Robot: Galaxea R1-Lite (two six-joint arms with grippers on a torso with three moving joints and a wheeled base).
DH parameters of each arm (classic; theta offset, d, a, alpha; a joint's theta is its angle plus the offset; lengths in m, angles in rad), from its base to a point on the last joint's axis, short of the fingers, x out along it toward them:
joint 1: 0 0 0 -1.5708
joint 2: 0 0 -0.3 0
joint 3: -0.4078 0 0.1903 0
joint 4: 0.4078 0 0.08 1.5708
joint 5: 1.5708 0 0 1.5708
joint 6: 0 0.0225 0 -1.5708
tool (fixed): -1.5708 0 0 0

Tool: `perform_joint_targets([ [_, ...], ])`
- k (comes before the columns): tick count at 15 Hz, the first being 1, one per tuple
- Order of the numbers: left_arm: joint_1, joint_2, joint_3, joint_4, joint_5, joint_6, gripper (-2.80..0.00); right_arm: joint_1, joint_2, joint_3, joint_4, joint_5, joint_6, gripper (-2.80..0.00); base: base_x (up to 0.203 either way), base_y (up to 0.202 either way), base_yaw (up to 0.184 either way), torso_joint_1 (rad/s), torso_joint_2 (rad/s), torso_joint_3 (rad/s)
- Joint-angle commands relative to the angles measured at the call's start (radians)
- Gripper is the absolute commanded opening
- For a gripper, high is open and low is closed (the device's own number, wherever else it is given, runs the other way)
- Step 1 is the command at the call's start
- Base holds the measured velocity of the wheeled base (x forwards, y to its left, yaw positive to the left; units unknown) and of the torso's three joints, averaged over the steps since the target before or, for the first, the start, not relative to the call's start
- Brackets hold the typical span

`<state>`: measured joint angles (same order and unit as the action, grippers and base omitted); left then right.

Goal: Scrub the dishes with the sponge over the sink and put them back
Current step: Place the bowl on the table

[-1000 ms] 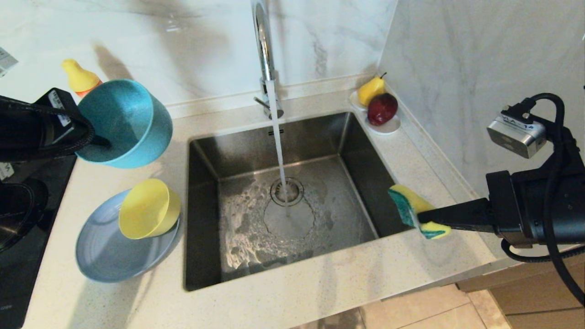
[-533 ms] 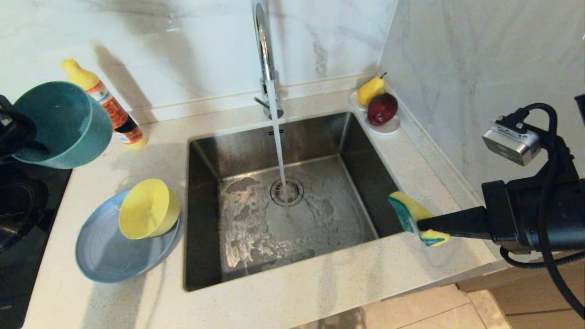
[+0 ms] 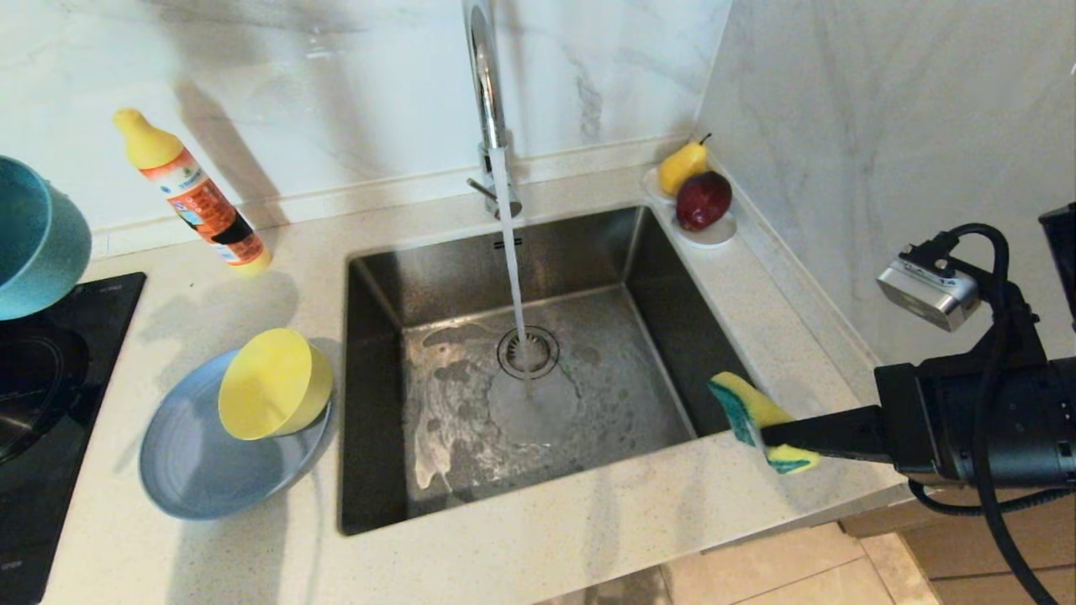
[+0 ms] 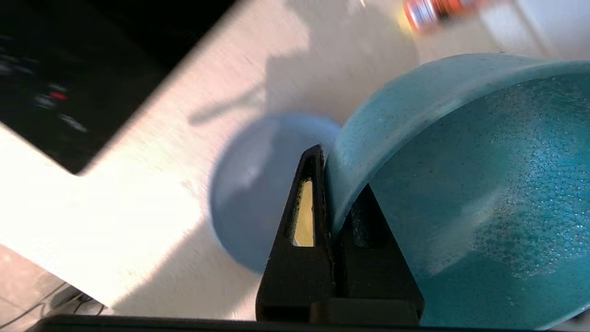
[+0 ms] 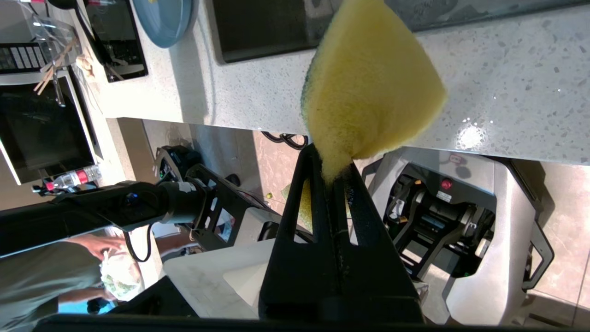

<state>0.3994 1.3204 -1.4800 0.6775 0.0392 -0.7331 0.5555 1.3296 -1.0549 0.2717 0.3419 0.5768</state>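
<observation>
Left hand [image 4: 333,184]: I have it clamped on the rim of the teal-blue bowl [image 3: 34,239], one finger outside the wall, one inside. From the head camera only the bowl shows, at the far left edge, lifted clear above the black cooktop [image 3: 42,395]; the hand itself is out of that view. In the left wrist camera the bowl's wet inside faces the lens, and the grey-blue plate [image 3: 202,462] lies below it on the table [image 3: 538,546].

Right hand [image 3: 769,434]: fingers pinched together on the sponge [image 3: 752,412], held in the air over the table just beside the sink's right rim. The yellow face is turned up and to the right, the green scouring face toward the sink [image 3: 521,370]. The right wrist camera shows the yellow foam squeezed narrow where the fingertips grip it.

Yellow-green bowl [image 3: 273,382]: lying tilted on its side on the plate, mouth turned toward the left and front. The plate sits flat on the table left of the sink, near the cooktop.

Sink: tap [image 3: 487,101] running, a steady stream falling onto the round drain [image 3: 528,351]. Foam patches spread across the basin floor, thickest on its left half.

Elsewhere: a detergent bottle [image 3: 197,197] with a yellow cap stands upright near the back wall, left of the tap. A small white dish [image 3: 714,231] in the back right corner carries a yellow pear and a dark red fruit.
</observation>
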Motion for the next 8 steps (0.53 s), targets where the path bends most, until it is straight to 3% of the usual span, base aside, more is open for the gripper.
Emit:
perform_joint_targets([
  [1,0.079,0.037,0.000,-0.001,0.002,-0.007,-2.80,0.001,0.000,-0.007,0.001,0.003,0.003,-2.80,0.000,0.000,0.000,0.000,0.00,0.000],
  [8,0.246,0.196,0.010,-0.074,-0.004,-0.026,-2.80,-0.006,0.005,-0.010,-0.002,0.003,0.003,-2.80,0.000,0.000,0.000,0.000,0.00,0.000],
])
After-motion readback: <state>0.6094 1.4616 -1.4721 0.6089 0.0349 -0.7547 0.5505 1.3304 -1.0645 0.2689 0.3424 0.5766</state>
